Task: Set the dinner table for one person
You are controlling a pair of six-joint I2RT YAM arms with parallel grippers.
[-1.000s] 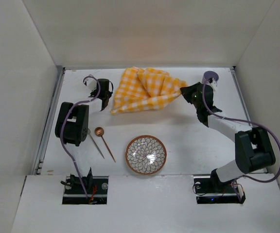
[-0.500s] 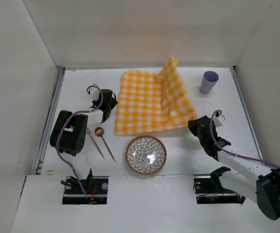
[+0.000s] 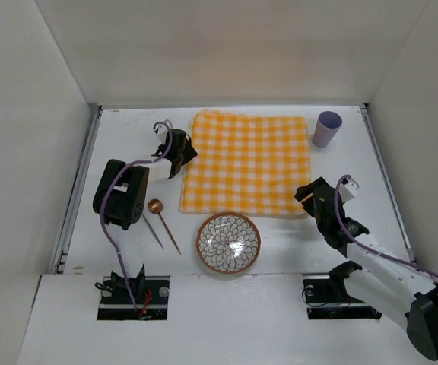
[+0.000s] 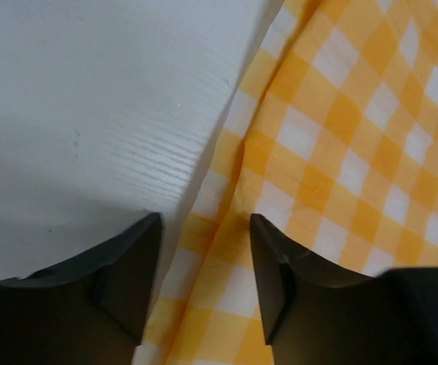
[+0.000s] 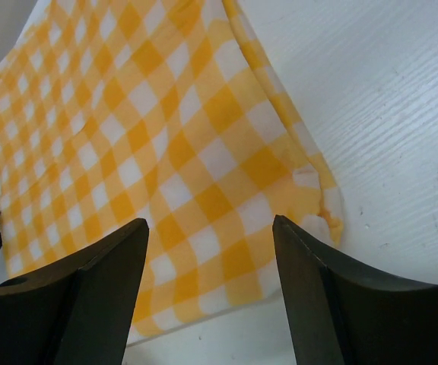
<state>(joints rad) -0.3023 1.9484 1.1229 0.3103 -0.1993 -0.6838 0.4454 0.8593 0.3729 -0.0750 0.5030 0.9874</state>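
From above, the dinner table (image 3: 128, 129) is a flat matte-white rectangle with thin metal rails along its sides, and everything else lies on it. A small lilac cup (image 3: 327, 128) stands upright near the far right corner, just off the corner of a yellow-and-white checked cloth (image 3: 247, 162). What the cup holds cannot be told from here. A round shallow bowl (image 3: 228, 242) with a terracotta rim sits at the near middle, just short of the cloth's near edge, and its inner face shows a white petal pattern all over. To its left lie a copper-coloured spoon (image 3: 163, 223), round end pointing away, and a thin grey utensil (image 3: 150, 225) beside it, both slanted. The cloth is spread flat and nearly square across the far middle of the table. The left gripper (image 3: 182, 150) sits at the cloth's left edge, and the right gripper (image 3: 308, 195) at its near right corner.

In the left wrist view, the left gripper (image 4: 204, 220) has its dark, smooth fingers (image 4: 124, 266) set a moderate way apart, gripping nothing. The cloth's (image 4: 341, 152) soft hemmed edge runs between them with a slight crease, and the table (image 4: 90, 91) shows a faint wood-like grain.

In the right wrist view, the right gripper (image 5: 210, 224) is spread wide and holds nothing. The cloth's (image 5: 143, 129) woven corner lies flat below it, its hem slightly rippled. Beside it, the table (image 5: 386, 114) shows the same fine grain.
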